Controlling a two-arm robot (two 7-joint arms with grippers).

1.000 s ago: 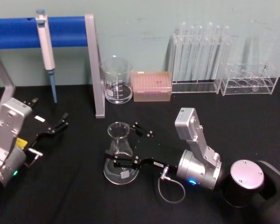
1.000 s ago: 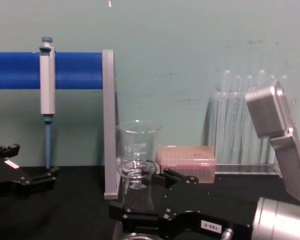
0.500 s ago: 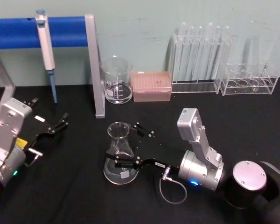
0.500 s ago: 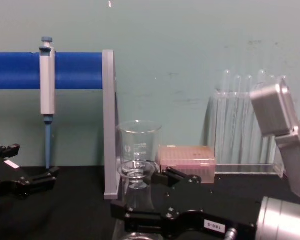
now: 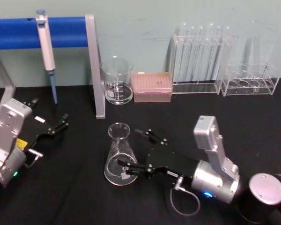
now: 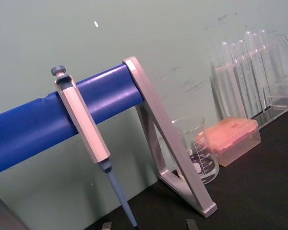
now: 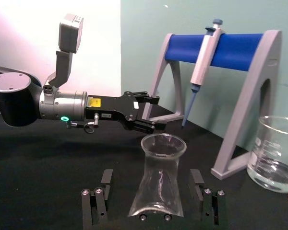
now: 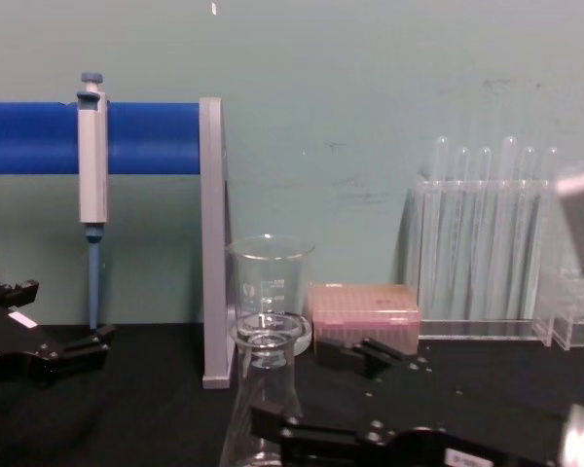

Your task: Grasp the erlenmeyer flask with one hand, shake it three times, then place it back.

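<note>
Head view: the erlenmeyer flask point(image 5: 119, 154) stands on the black desk point(image 5: 75, 187), in front of the beaker point(image 5: 116, 80). The right gripper point(image 5: 136, 152) has drawn back from the flask since a second ago; its spread fingers now hold nothing and reach only the flask's near side. The left gripper point(image 5: 56, 127) sits parked well left of the flask, open and empty.

Right wrist view: the flask stands free between the spread fingers point(image 7: 100, 195).

Chest view: the flask point(image 8: 263, 389) is upright before the beaker point(image 8: 269, 282). It appears to be released, probably back in place.
</note>
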